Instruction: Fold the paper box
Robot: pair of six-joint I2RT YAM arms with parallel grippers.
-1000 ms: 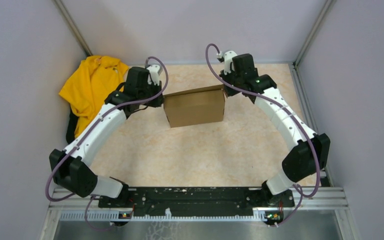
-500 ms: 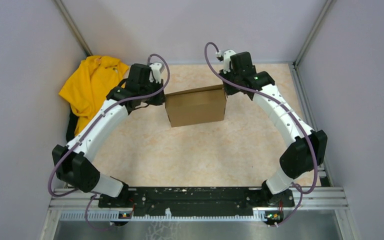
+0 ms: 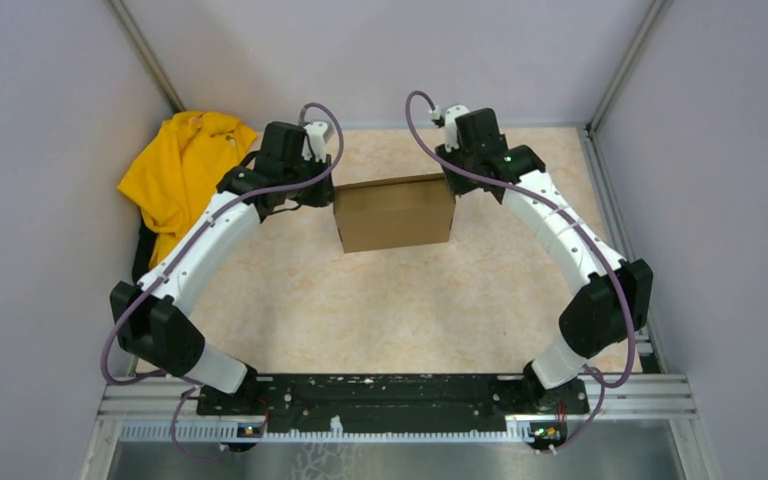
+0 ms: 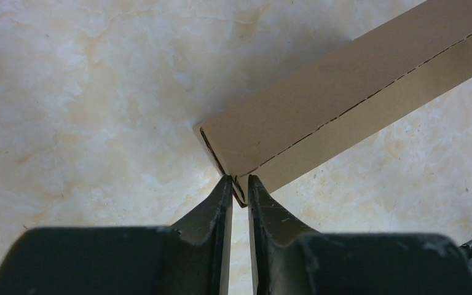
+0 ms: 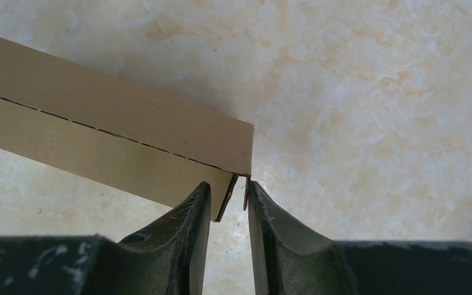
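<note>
Two arms curve in from the near edge of the counter (image 3: 410, 310) and meet at one thing, the box (image 3: 394, 213). It lies past the middle of the counter, toward the far side. Its long axis runs left to right, so each short end faces one arm, and neither arm is clearly nearer (they bracket it almost evenly). Any coming move, whether letting go or pressing a last flap home, would probably have to work along that axis, since drawing away at one end alone could swing the box around the other.

At the left end, the left tool (image 4: 238, 182) has its fingers nearly pressed together on the box's corner edge. The cardboard fills the narrow slot between them, so it appears to be pinching. At the right end, the right tool (image 5: 228, 187) stands slightly spread. The thin end edges of the box sit inside the gap, with light showing beside them, so it does not look clamped.

From above, the box looks closed into a rectangle, but the wrists cover both contact points. The wrist views show those contacts, along with a dashed seam running the length of the side wall. None of the views settles whether the box rests fully on the counter. Farthest off, in the far left corner, a yellow cloth (image 3: 182, 170) lies well apart from the box.
</note>
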